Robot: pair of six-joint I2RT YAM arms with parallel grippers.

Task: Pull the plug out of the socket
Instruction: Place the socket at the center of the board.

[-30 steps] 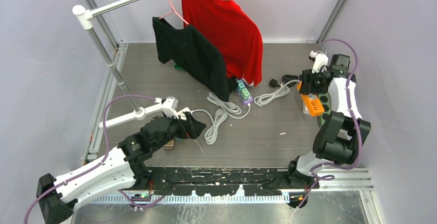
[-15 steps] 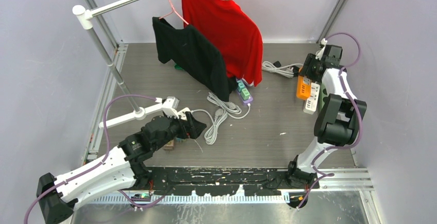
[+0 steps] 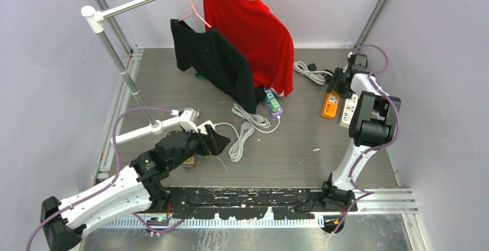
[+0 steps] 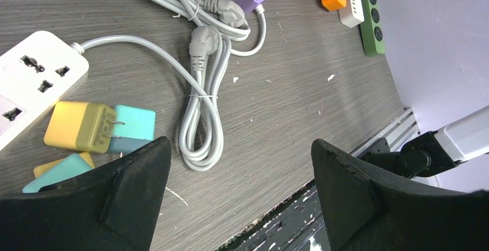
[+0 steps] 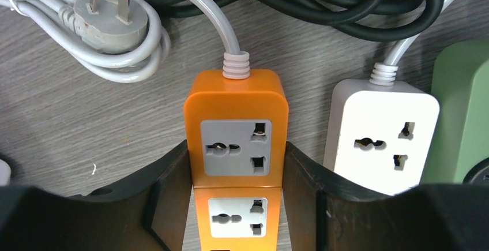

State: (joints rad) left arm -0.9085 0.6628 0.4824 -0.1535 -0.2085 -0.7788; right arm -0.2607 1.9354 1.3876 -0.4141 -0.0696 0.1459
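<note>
Black-fingered, your left pincer [image 4: 237, 144] has not stirred. It hangs wide open, gripping nothing, above a yellow adapter [image 4: 81, 127] and a teal adapter [image 4: 134, 128] beside the white strip [image 4: 34, 83] near the front left of the tabletop [image 3: 300, 147].

The change is on the right. Your right pincer [image 5: 237, 164], clamped on the orange strip [image 5: 236, 104], has lowered it to the tabletop near the right edge. Its cord bundle [image 3: 308, 72] now lies by the far edge. That strip's visible sockets are empty, so I'd judge this move frees nothing. The plainly seated plugs are the green plugs [image 3: 271, 98] in the purple strip [image 3: 278, 112], mid-tabletop.

Your count:
- Five strips: white, purple, orange, a second white strip [image 5: 380, 135] and a green strip [image 5: 461, 112].
- Two shirts: a black shirt [image 3: 213, 66] and a red shirt [image 3: 254, 32].
</note>
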